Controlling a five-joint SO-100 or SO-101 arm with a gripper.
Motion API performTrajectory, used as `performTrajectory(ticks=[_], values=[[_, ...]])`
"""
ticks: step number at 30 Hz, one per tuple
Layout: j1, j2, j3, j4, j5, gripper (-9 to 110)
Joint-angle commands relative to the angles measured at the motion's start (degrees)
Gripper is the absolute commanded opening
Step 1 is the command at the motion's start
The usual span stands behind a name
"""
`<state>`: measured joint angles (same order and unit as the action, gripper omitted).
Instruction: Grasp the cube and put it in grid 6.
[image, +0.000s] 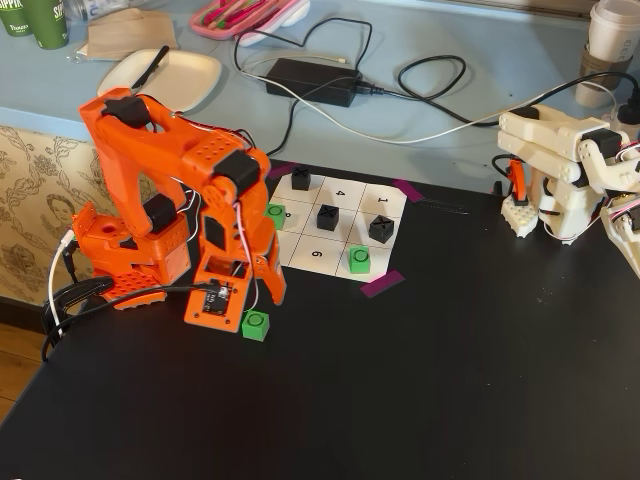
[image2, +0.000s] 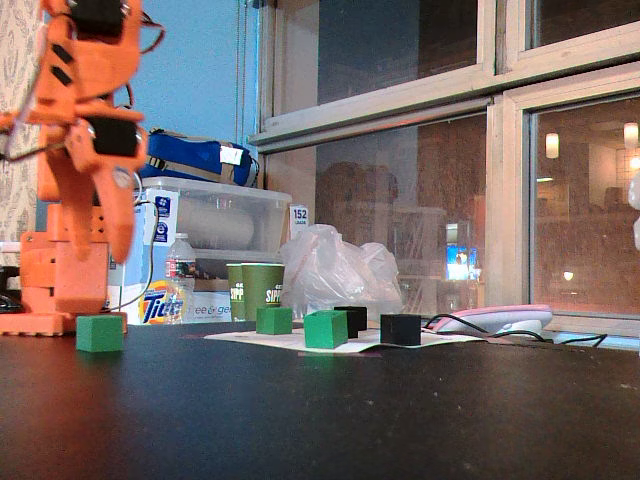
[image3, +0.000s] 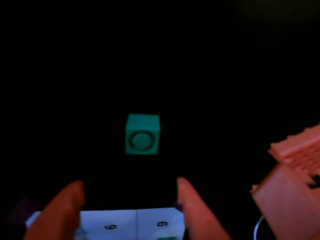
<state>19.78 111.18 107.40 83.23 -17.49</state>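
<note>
The green cube (image: 256, 325) with a dark circle on top sits on the black table, off the paper grid's near edge. It also shows in the other fixed view (image2: 99, 333) and the wrist view (image3: 142, 134). My orange gripper (image: 262, 296) hangs open and empty just above it, also seen in the low fixed view (image2: 100, 250). In the wrist view the gripper (image3: 129, 182) has its fingers spread wide, with the cube beyond the tips. Grid 6 (image: 316, 253) is a bare white cell in the grid's near row, and in the wrist view (image3: 115, 220) it lies between the fingers.
On the grid (image: 345, 205) stand two other green cubes (image: 275, 215) (image: 360, 260) and three black cubes (image: 300, 180) (image: 327, 217) (image: 380, 228). A white arm (image: 560, 180) stands at the right. My orange base (image: 120, 250) is at the left. Cables and a power brick (image: 310, 80) lie behind.
</note>
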Motion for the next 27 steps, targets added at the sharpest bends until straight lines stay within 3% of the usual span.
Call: performTrajectory(ticks=[1, 13, 27], values=[[-1.76, -0.79, -2.11, 0.53, 2.29, 30], [-0.53, -4.13, -0.35, 0.18, 6.50, 31], [2.72, -4.75, 7.47, -9.93, 8.00, 31]])
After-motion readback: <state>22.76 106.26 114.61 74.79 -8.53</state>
